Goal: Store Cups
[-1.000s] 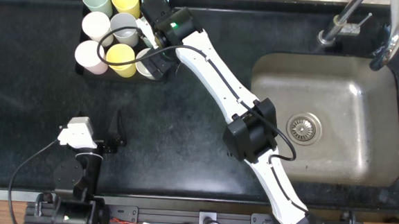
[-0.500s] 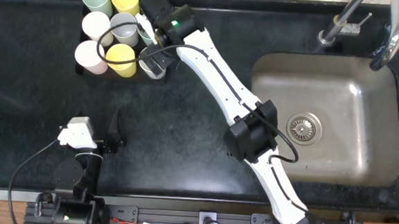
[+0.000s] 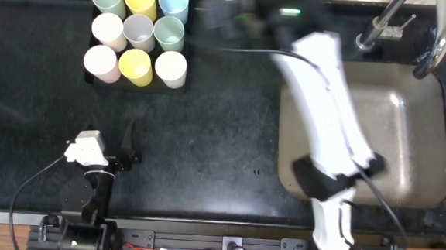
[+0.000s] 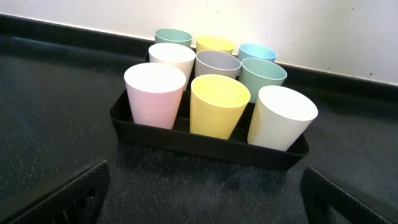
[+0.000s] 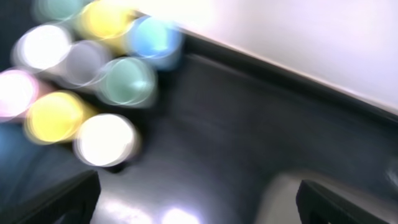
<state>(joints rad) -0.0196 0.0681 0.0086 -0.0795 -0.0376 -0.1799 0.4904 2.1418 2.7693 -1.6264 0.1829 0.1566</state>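
A black tray [image 3: 137, 86] at the back left of the counter holds several upright cups in three rows. The white cup [image 3: 171, 67] stands in its near right corner, next to a yellow cup [image 3: 136, 65] and a pink cup [image 3: 102, 62]. My right gripper [image 3: 224, 12] hangs blurred to the right of the tray, open and holding nothing; its wrist view has the cups [image 5: 106, 138] off to one side. My left gripper [image 3: 132, 144] rests low at the front left, open, facing the tray [image 4: 205, 148] and the white cup [image 4: 281, 117] from a distance.
A steel sink [image 3: 411, 86] fills the right side, with a faucet [image 3: 384, 25] behind it. The right arm [image 3: 329, 108] stretches over the sink's left edge. Dark counter [image 3: 206, 139] lies between the tray and the arm bases.
The right gripper has let go of the white cup in the tray's near right slot and swung up and right, away from the tray. The left arm has not moved.
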